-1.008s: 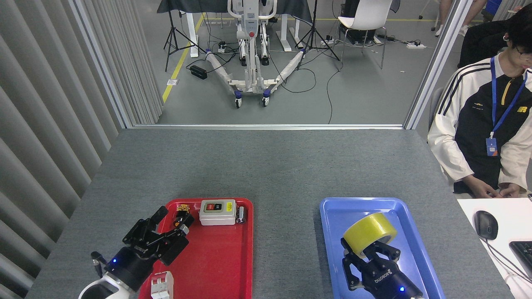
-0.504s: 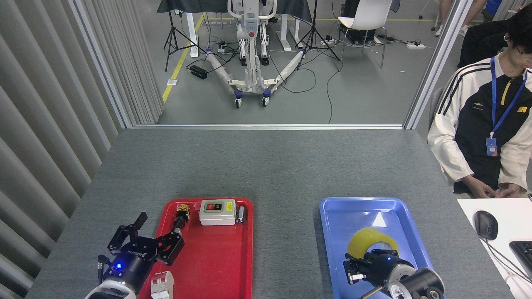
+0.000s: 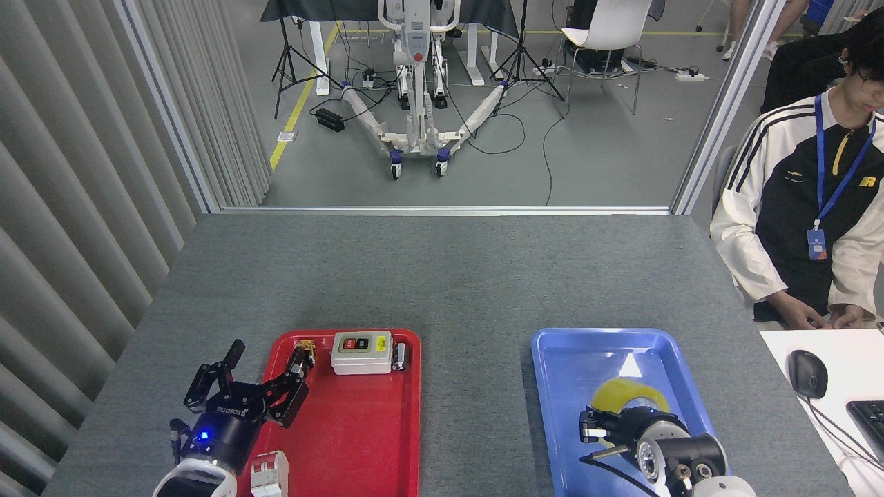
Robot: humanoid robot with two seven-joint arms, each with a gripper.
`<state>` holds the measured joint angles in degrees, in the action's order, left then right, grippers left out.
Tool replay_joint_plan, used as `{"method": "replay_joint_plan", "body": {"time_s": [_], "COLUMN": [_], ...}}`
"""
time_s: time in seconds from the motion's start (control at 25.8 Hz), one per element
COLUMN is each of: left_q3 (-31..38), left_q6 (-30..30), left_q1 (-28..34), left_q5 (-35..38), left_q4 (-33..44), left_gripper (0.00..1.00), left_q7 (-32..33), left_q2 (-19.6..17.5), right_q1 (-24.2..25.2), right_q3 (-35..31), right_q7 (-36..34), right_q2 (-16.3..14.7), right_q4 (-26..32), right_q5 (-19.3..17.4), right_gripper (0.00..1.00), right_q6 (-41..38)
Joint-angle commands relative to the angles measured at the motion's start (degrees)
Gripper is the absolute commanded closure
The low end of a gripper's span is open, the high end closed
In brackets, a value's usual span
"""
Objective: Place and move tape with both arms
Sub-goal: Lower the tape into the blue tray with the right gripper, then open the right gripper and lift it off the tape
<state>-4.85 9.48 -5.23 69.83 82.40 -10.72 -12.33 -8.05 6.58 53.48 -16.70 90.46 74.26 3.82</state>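
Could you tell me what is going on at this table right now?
A two-armed robot is working with a roll of yellow tape. The right gripper is down at the tape inside the blue tray, pointing away from the camera, and is letting go of the roll. The left gripper hovers open over the left edge of the red tray, which holds a switch box and small parts. A person sits at the right.

Left hand spread open; right hand end-on.
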Motion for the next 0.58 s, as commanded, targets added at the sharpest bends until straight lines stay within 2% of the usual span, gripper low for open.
{"method": "replay_joint_plan", "body": {"time_s": [0.0,0.16,0.31,0.54], "left_q3": [0.01,0.36,0.45,0.63], "left_q6": [0.02,0.1,0.28,1.95], "left_q1": [-0.22,-0.22,-0.22,-0.22], "left_q5": [-0.14,-0.14,-0.49,-0.49], "left_q4": [-0.4,-0.31,-0.4,-0.31], "left_gripper": [0.0,0.0,0.0,0.0], "left_q7": [-0.8,-0.62,-0.18,-0.18], "left_q2": [-0.42,-0.15,-0.5,-0.5], "right_q1": [0.49,1.81,2.86,3.3], "right_q3": [0.02,-0.07,-0.42,-0.51], "right_q7": [-5.05,-6.46,-12.7,-12.96], "right_q2": [0.01,0.01,-0.26,-0.43], "right_q4": [0.16,1.03,1.3,0.77], "right_q5": [0.01,0.1,0.36,0.36], "right_gripper": [0.0,0.0,0.0,0.0], "right_q6": [1.36,1.36,1.36,1.98]}}
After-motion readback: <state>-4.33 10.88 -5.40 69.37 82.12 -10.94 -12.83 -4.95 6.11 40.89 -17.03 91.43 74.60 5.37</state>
